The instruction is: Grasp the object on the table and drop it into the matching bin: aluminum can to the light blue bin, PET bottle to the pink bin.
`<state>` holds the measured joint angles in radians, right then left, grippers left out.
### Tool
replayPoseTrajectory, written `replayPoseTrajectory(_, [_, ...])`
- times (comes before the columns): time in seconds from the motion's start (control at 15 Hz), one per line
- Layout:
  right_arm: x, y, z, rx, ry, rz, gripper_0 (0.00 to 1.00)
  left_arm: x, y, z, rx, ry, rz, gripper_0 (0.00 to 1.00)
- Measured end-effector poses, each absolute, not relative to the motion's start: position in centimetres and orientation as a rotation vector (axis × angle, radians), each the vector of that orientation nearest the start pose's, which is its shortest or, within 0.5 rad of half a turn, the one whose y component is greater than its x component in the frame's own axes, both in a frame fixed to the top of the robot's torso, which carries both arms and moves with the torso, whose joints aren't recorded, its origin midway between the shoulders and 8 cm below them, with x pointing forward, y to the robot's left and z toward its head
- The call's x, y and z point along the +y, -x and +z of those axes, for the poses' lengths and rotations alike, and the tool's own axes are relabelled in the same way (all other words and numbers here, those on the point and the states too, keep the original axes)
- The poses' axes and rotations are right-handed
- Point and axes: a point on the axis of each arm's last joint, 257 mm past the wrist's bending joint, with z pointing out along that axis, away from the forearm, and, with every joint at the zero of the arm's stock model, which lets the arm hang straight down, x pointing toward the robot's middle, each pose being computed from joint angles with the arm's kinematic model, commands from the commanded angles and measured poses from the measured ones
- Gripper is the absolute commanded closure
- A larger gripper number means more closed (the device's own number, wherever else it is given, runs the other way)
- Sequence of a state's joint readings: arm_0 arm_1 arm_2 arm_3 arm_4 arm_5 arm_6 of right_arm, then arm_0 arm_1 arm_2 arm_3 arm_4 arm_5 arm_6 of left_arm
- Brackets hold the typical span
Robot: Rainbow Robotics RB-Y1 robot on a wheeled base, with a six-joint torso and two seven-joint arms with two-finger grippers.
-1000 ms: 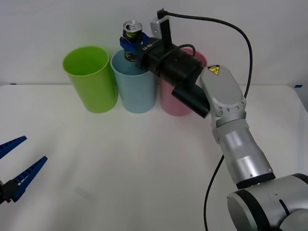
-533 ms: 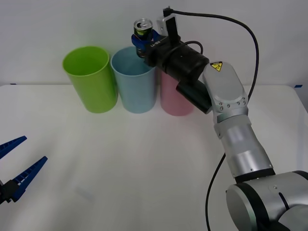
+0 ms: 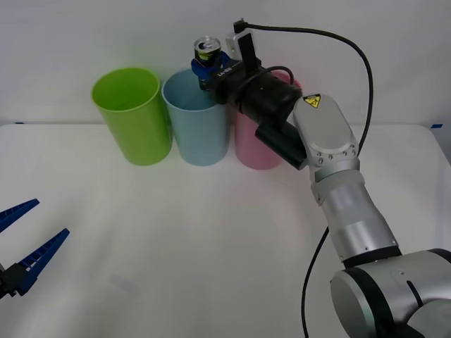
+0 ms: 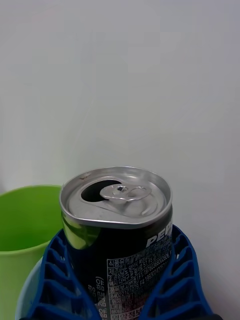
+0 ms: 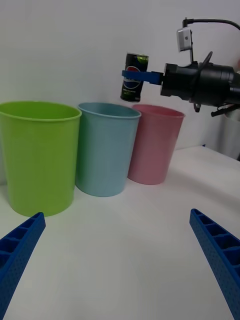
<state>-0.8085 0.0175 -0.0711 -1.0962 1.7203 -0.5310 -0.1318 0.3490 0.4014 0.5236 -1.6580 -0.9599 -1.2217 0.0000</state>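
Gripper on the right arm [image 3: 207,68] is clamping the aluminum can [image 3: 206,52] upright; light blue bin [image 3: 195,117] is lying just below, so centring before release seems wise. Left gripper [image 3: 21,243] is waiting wide open.

My right arm reaches far forward, raised, its right gripper [image 3: 208,69] clamped tight; my left gripper [image 3: 21,243] waits well above the table, fingers spread.

Bright, even, diffuse light (soft faint shadows), sharp focus, mild glare on the can top [image 4: 116,197].
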Motion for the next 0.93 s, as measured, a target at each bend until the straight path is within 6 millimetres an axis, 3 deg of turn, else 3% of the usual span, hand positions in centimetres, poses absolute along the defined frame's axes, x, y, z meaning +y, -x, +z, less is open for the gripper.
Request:
replayPoseTrajectory(0.6, [5.3, -63.9, -2.3, 1.288, 0.663, 0.48, 1.0, 33.0, -34.2, -16.9, 1.441, -0.465, -0.567, 0.0])
replayPoseTrajectory(0.93, [6.9, -63.2, -1.0, 1.259, 0.697, 0.507, 1.0, 33.0, -34.2, -16.9, 1.441, -0.465, -0.567, 0.0])
